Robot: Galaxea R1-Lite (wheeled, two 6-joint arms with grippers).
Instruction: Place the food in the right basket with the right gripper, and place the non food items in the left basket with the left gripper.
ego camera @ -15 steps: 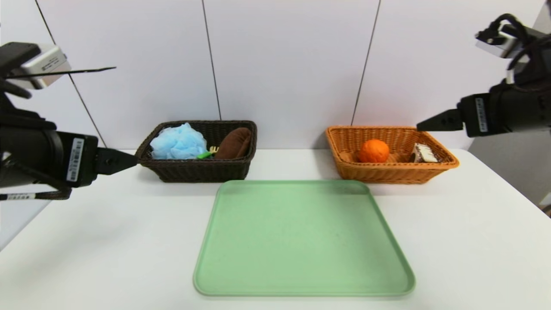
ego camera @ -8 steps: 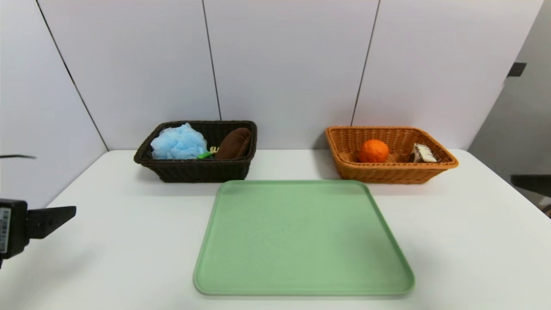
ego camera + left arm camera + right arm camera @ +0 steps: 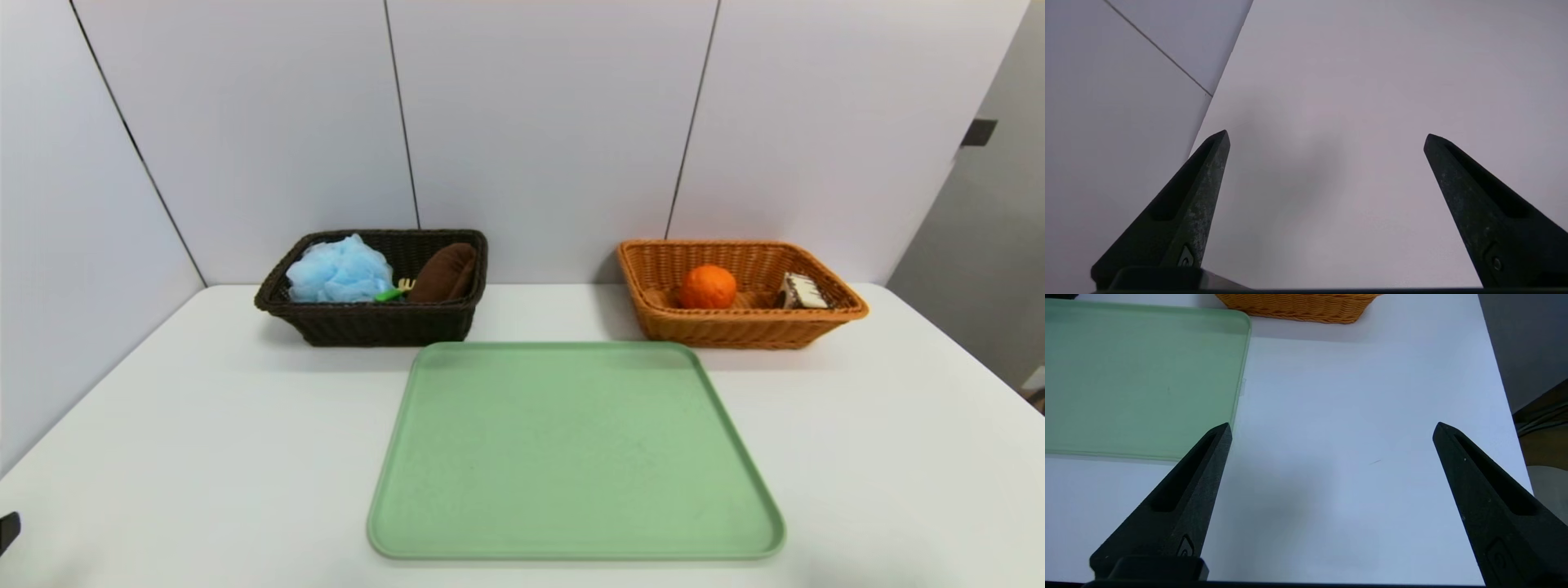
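Note:
The orange-tan right basket (image 3: 739,331) holds a round orange fruit (image 3: 708,287) and a chocolate cake wedge (image 3: 802,291). In the dark brown left basket (image 3: 375,327) lie a light-blue bath puff (image 3: 338,269), a brown towel (image 3: 443,273) and a small yellow fork with a green handle (image 3: 393,291). My left gripper (image 3: 1326,136) hangs open over bare white table near the left wall, nothing between its fingers. My right gripper (image 3: 1332,428) is open and empty above the table, just right of the green tray, the right basket (image 3: 1298,306) far ahead.
A bare green tray (image 3: 571,453) lies in the middle of the white table (image 3: 204,425), in front of both baskets. Grey wall panels stand behind and to the left. The table's right edge (image 3: 1502,388) drops off beside my right gripper.
The left arm has dropped down and both have pulled back out of the head view; only a black tip remains at the lower left edge. The baskets' contents have not moved.

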